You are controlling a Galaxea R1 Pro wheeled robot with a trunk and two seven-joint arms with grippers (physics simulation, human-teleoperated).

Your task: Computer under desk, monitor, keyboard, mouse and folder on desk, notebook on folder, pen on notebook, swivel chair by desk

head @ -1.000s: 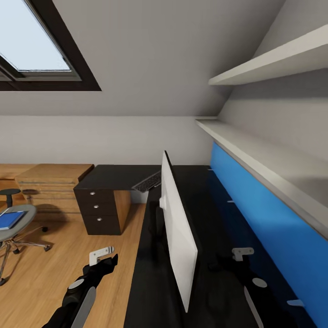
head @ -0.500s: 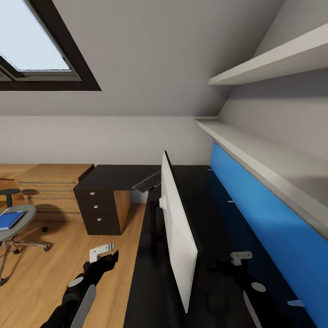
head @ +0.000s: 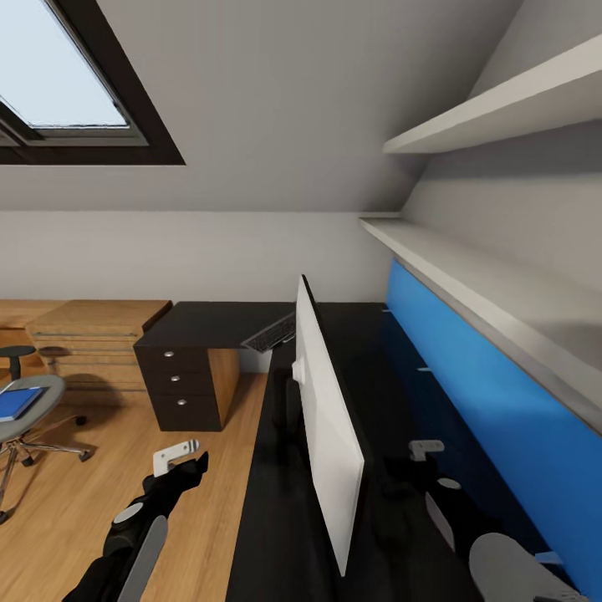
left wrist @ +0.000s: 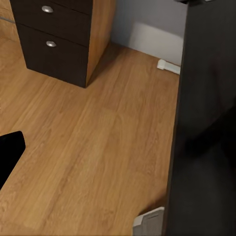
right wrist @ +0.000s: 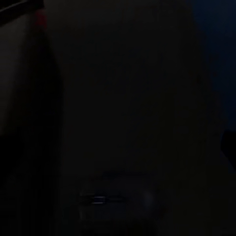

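Monitor point(head: 328, 426) stands edge-on on the desk point(head: 267, 518), keyboard point(head: 270, 334) at the far end. Left gripper point(head: 176, 458) hovers over floor, right gripper point(head: 425, 450) over desk; their openings, can't tell.

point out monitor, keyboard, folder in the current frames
monitor point(head: 328, 426): head view, on its pale grey back panel.
keyboard point(head: 271, 335): head view, on the black keys.
folder point(head: 17, 404): head view, on its blue cover, lying on the chair seat.
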